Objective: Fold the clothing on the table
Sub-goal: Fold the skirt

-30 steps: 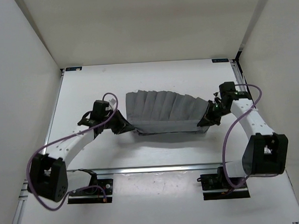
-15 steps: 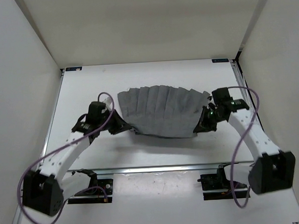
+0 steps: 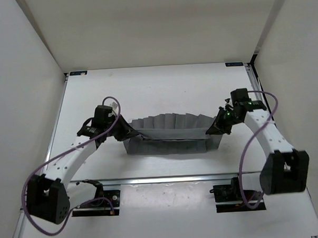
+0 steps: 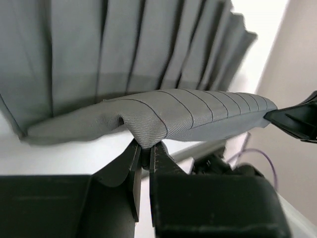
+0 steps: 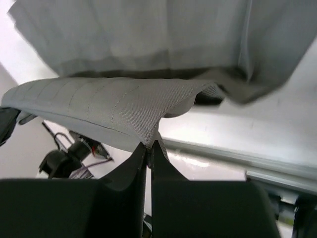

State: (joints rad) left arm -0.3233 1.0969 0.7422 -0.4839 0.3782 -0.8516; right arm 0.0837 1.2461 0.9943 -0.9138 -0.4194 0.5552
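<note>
At the centre of the white flat rectangular surface (image 3: 163,87) lies the medium-grey pleated skirt of thin fabric (image 3: 167,133), spread wide from 9 to 3 o'clock. Its far part fans out in flat, sharp-edged pleats. Its near edge is lifted into a long taut band that stands over the layer beneath. Close up, the cloth shows a fine twill weave (image 4: 163,116) crossed by thin dark stitched pleat lines, and it puckers into a small peak at each grip (image 5: 148,134).

Whether the raised band is the waistband or the hem is hard to make out. The layer under it sits in shadow, and the far pleats in the left wrist view are blurred. Both wrist views cut the skirt off at their top edges.

The left jaws are pressed together, pinching the band's 9 o'clock end. The right jaws, likewise closed, pinch its 3 o'clock end. The white left arm (image 3: 71,154) arches in from 7 o'clock and the white right arm (image 3: 268,132) from 5 o'clock, both wrists angled inward toward the skirt, purple cables looping alongside.
</note>
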